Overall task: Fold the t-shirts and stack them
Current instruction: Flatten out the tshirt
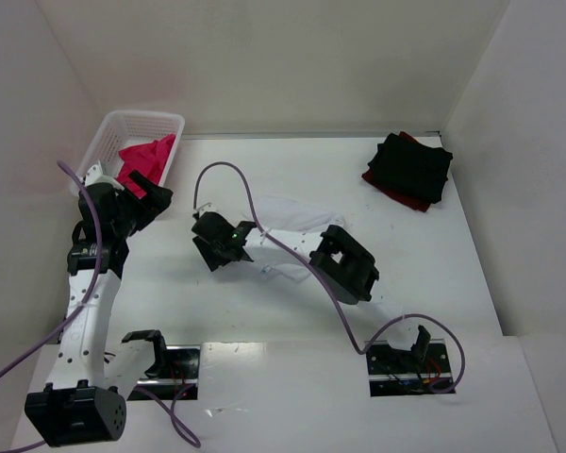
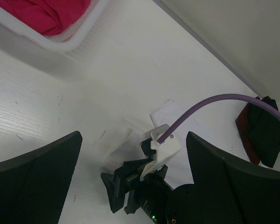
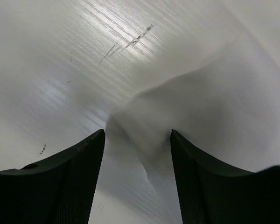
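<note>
Ridge of soft white t-shirt [image 3: 210, 112] between parted right fingers [image 3: 70, 182]; left fingers [image 2: 32, 172] spread.

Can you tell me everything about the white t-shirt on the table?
The white t-shirt is soft, plain cloth, hard to spot against the white table. It lies rumpled and unfolded near the middle, partly hidden under the right arm. One edge stands up in a little ridge, and the right gripper has its open fingers on either side of that ridge. It does not look squeezed yet.
</note>
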{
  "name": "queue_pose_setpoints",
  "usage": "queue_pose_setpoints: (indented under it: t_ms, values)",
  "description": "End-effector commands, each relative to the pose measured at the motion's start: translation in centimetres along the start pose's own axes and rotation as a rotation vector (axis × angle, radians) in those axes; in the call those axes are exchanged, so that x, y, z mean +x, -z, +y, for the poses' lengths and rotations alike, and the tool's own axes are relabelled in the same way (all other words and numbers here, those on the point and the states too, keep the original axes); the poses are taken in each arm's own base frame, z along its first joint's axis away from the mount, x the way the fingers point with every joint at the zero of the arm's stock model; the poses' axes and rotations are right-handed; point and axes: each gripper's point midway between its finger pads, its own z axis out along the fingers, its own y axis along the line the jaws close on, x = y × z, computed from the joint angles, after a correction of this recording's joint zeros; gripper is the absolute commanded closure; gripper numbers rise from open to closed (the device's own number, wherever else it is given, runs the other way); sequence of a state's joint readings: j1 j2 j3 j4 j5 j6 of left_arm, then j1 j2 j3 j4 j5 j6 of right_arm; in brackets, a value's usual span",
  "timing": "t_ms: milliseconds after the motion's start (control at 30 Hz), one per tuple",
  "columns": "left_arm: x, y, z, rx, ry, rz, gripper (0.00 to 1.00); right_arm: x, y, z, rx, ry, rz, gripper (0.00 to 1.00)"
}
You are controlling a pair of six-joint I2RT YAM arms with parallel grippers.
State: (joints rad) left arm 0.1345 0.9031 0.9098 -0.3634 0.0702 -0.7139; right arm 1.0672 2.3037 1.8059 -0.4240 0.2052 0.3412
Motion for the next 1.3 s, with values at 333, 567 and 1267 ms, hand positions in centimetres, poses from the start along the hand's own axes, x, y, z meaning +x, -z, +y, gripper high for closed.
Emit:
queue_pose_setpoints:
  t_ms: [333, 567, 1267]
  values:
    - [-1.2, 0.5, -0.1, -0.004, -0.014, -0.054, 0.0, 1.0, -2.3, -1.2, 0.099, -0.012, 0.017, 1.0]
    - [-1.1, 0.3, 0.1, -0.01, -0.014, -0.046, 0.0, -5.4, 3.0, -1.3, 0.124, -0.101, -0.146, 1.0]
    - [6.2, -3.3, -4.2, 0.375, -0.295, 0.345, 0.0, -12.8, 34.0, -25.0, 0.352, -0.58, -0.701, 1.0]
